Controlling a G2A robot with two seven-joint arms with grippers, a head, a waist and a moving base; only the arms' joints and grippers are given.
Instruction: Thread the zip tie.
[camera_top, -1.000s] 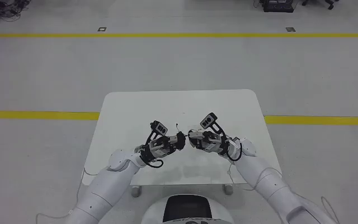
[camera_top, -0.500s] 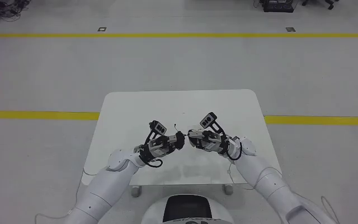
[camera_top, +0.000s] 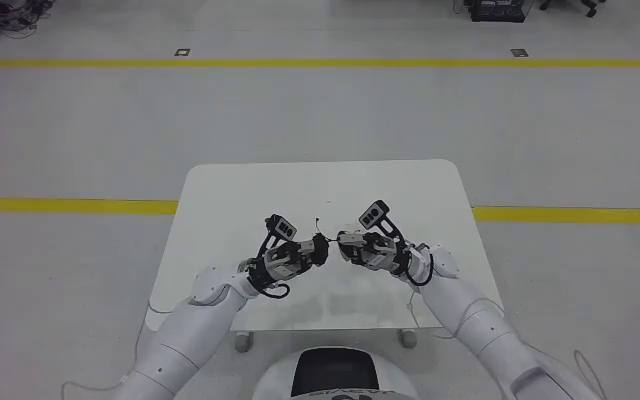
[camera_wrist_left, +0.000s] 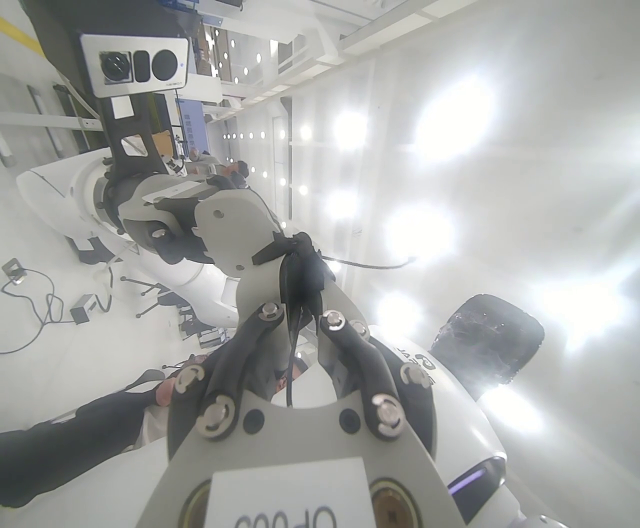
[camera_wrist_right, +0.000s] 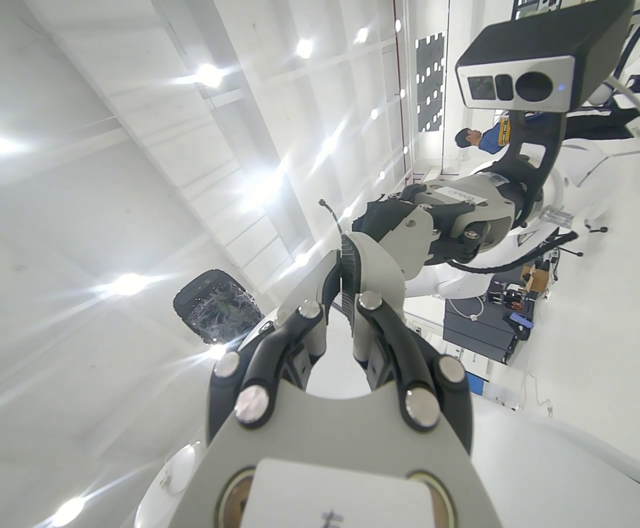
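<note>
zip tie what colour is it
Black. The zip tie shows best in the left wrist view.

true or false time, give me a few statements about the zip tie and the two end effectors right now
1. The left end effector and the right end effector meet tip to tip above the table. True.
2. The zip tie lies flat on the table. False: it is held in the air between the two end effectors.
3. The left end effector is wide open. False: it is shut on the zip tie.
4. A thin free end of the zip tie sticks out past the fingertips. True.
</note>
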